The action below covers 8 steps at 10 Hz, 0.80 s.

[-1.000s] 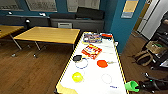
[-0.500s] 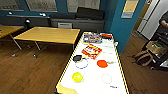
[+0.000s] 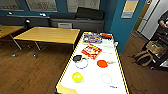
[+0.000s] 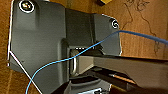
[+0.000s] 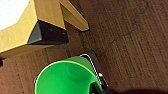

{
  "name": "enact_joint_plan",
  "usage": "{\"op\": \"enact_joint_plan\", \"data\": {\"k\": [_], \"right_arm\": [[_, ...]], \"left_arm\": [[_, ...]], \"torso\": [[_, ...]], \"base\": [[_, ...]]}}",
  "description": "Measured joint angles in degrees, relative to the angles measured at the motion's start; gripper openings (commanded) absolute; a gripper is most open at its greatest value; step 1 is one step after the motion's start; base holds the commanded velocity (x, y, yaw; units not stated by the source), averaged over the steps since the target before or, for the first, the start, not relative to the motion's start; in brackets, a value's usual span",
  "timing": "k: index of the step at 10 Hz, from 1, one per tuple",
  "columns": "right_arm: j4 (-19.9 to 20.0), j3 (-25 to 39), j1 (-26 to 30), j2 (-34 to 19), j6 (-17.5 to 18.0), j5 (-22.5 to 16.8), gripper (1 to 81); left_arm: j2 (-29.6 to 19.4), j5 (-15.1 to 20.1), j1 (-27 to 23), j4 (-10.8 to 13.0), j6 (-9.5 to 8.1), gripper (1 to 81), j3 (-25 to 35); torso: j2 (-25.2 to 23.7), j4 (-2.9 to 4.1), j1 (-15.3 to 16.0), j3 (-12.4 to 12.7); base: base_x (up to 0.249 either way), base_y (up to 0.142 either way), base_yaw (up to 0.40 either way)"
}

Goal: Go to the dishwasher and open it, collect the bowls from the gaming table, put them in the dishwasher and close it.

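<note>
The gaming table (image 3: 119,65), white-topped with a yellow rim, stretches away in front of me. Several bowls stand on it: a yellow-green bowl (image 3: 77,77) nearest, a pale bowl (image 3: 106,78), an orange bowl (image 3: 102,63), a clear blue-rimmed bowl (image 3: 81,64) and a dark bowl (image 3: 77,58). In the right wrist view a bright green bowl (image 5: 63,78) hangs over the wooden floor beside the table's corner (image 5: 37,27), with my right gripper (image 5: 96,86) shut on its rim. The dishwasher is out of view.
Flat game boxes (image 3: 91,51) lie on the far half of the table. Yellow-wood tables (image 3: 50,35) stand to the left, a blue pillar (image 3: 120,25) behind. At the right are bags (image 3: 147,53) and a person (image 3: 163,21). A blue cable (image 4: 75,56) crosses the left wrist view.
The head camera has stayed in place before the gaming table, which looks the same size. The green bowl that showed at the lower right edge a second ago has left the head view.
</note>
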Motion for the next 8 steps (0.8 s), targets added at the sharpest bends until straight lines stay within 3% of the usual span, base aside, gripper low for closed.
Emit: {"op": "enact_joint_plan", "data": {"k": [2, 4, 8], "right_arm": [[-1.76, -8.08, -8.41, 3.90, 0.61, 8.42, 1.0], [-2.97, -15.54, -12.35, 7.63, 1.05, 16.16, 1.0], [-4.33, -29.50, -16.48, 21.86, 1.32, 24.94, 1.0]], "left_arm": [[-6.62, -1.04, -0.91, 0.00, -0.02, 81.1, 8.18], [-13.07, -1.40, -1.72, 0.00, -0.11, 81.1, 16.15], [-21.98, -1.65, -6.64, -0.10, -0.18, 81.1, 30.43]], "torso": [[0.00, 0.00, 0.00, 0.00], [0.00, 0.00, -0.02, 0.02], [0.00, 0.00, -0.05, 0.02]], "base": [[0.000, 0.000, 0.000], [0.000, 0.000, 0.000], [0.000, 0.000, 0.000]]}}
